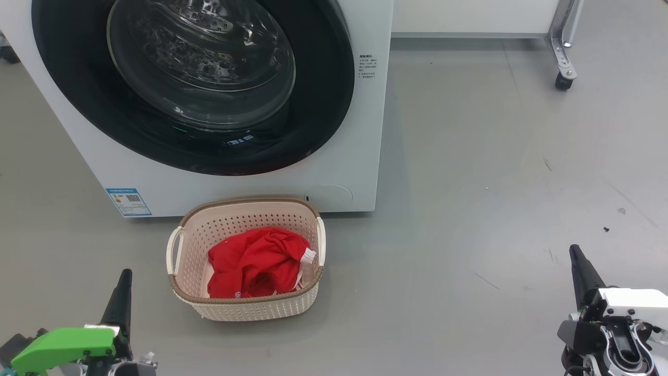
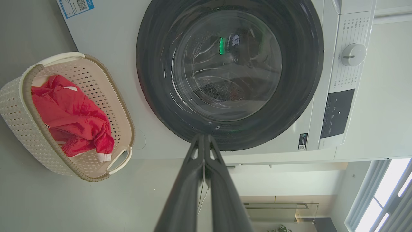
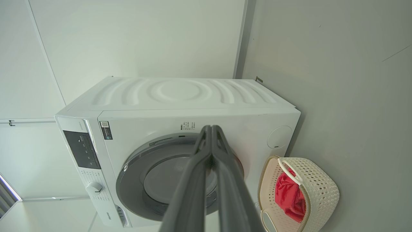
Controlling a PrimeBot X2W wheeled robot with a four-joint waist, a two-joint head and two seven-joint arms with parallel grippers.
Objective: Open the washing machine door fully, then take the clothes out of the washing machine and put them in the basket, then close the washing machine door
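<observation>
The washing machine door (image 1: 201,68) looks shut, clothes (image 1: 255,261) in the basket (image 1: 245,201). Left gripper (image 1: 124,277) and right gripper (image 1: 575,255), clenched empty, should simply keep clear.

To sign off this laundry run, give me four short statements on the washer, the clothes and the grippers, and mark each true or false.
1. The round black-rimmed glass washing machine door of the white box-shaped washing machine is shut. True.
2. The red fabric clothes lie inside the washing machine. False: they lie in the cream perforated plastic basket.
3. The left gripper is open. False: its fingers are shut together and hold nothing.
4. The right gripper is shut and empty. True.
</observation>
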